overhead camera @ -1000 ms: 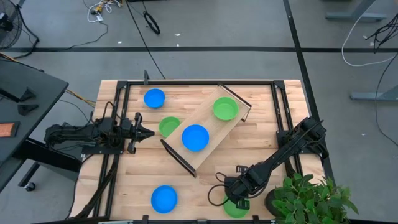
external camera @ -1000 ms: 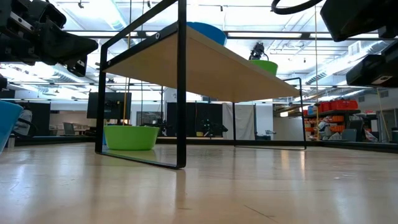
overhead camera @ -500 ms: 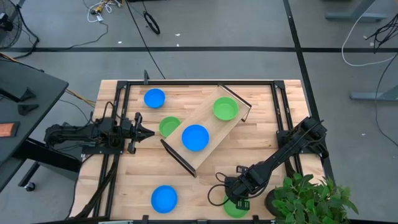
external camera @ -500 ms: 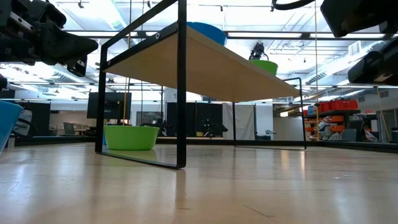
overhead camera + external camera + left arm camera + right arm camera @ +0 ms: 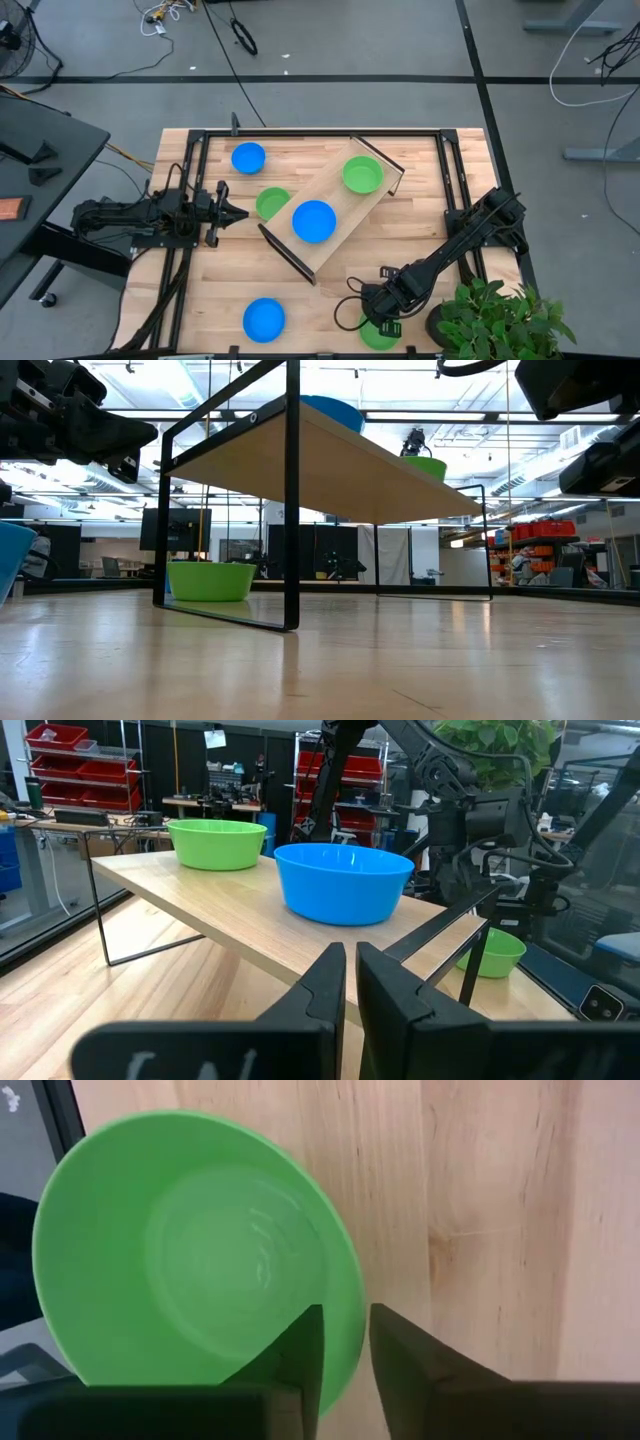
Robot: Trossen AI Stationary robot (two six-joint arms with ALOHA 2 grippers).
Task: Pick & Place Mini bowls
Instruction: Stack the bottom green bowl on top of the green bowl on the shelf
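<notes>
Right gripper over a green bowl at the table's near edge; left gripper idle at the left edge.

The right gripper (image 5: 383, 326) hangs over a green bowl (image 5: 195, 1250) close to the near right corner, its fingers (image 5: 400, 1355) nearly together with the bowl's rim showing in the narrow gap, neither clearly clamped on it. The left gripper (image 5: 232, 212) waits by the left edge, its fingers (image 5: 325, 990) almost touching and holding nothing. A long wooden tray (image 5: 345, 215) lies diagonally mid-table, carrying a blue bowl (image 5: 314, 221) and a green bowl (image 5: 362, 175). Another green bowl (image 5: 270, 203) sits just beside the tray. A blue bowl (image 5: 248, 157) rests near the far left corner and a blue bowl (image 5: 264, 319) by the near edge.
</notes>
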